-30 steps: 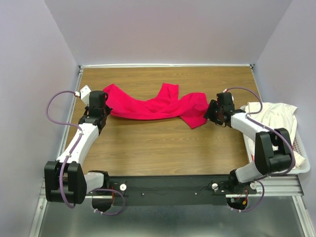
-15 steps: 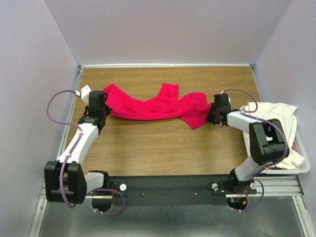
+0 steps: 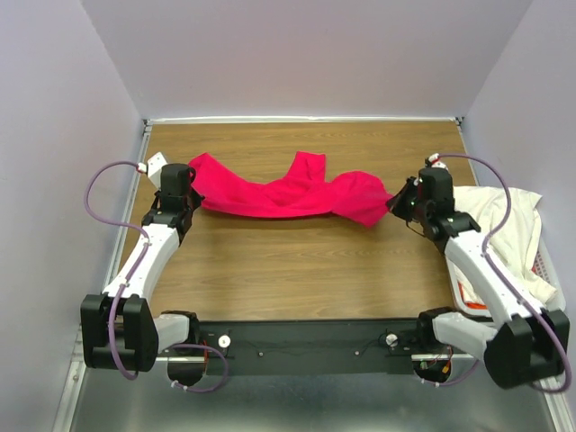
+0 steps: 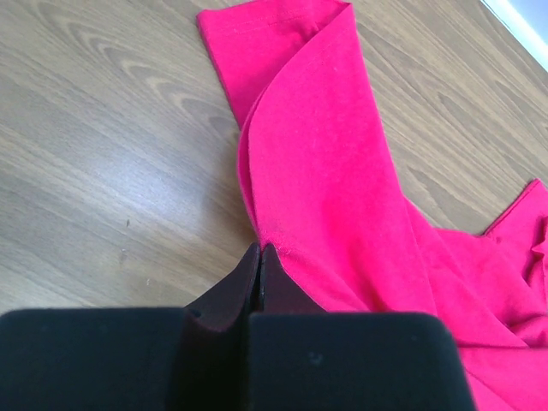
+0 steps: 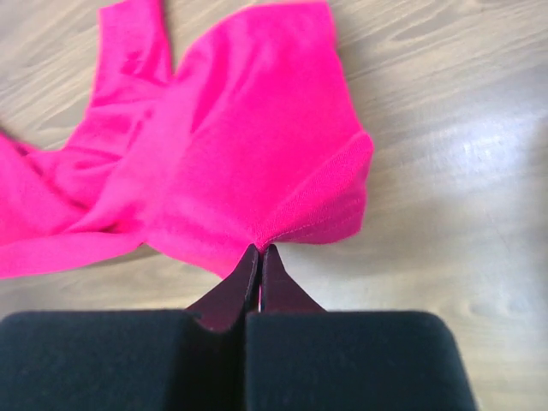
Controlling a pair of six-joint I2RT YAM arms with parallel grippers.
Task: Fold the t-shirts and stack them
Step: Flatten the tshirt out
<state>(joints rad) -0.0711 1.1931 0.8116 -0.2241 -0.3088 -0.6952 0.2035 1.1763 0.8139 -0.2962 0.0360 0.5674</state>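
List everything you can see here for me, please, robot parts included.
red t-shirt: one, crimson, lying crumpled across the far half of the table.
cream t-shirt: one, cream-white, heaped over the basket on the right.
basket: one, white slatted plastic, beside the table's right edge.
table: one, brown wood grain.
arms: two, white and black with purple cables, bases at the near edge.
left claw: one, black, shut on the red t-shirt's left end.
right claw: one, black, shut on its right end.
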